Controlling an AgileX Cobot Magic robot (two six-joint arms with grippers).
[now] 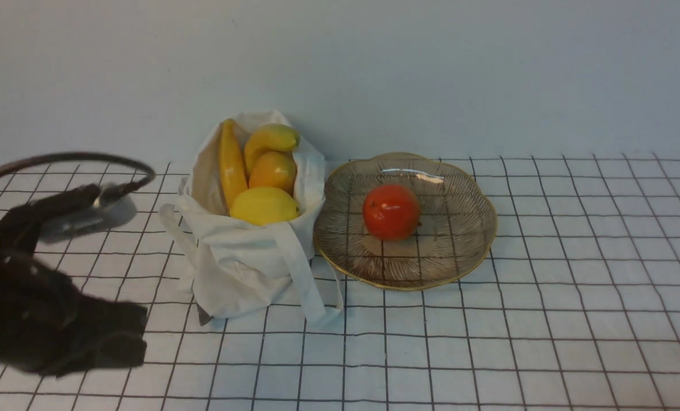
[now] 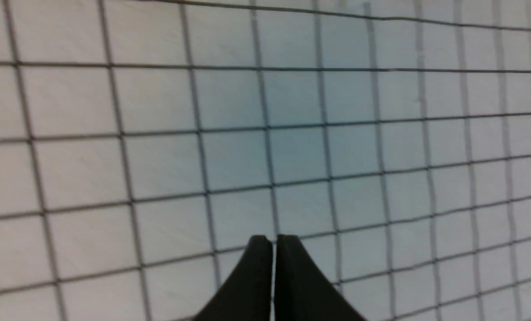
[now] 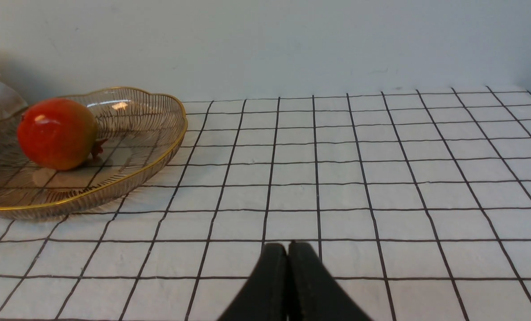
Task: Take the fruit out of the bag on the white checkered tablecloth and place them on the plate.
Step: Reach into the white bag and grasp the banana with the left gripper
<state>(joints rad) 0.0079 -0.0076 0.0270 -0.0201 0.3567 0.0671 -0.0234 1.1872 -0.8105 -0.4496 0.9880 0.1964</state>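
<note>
Round red fruit already occupies the plate

That red fruit (image 1: 391, 212) sits in the glass plate (image 1: 459, 228), right of the bag (image 1: 242, 262). The bananas (image 1: 232, 165), mango (image 1: 273, 172) and lemon (image 1: 264, 206) crowd the bag's mouth. Left gripper (image 2: 274, 249) and right gripper (image 3: 289, 254) are closed, both empty.

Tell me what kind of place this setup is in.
Probably a robotics test or demo bench rather than a real kitchen: a robot arm beside a checkered tablecloth, a plain pale wall behind, and glossy, artificial-looking fruit such as the lemon in a cloth bag.
</note>
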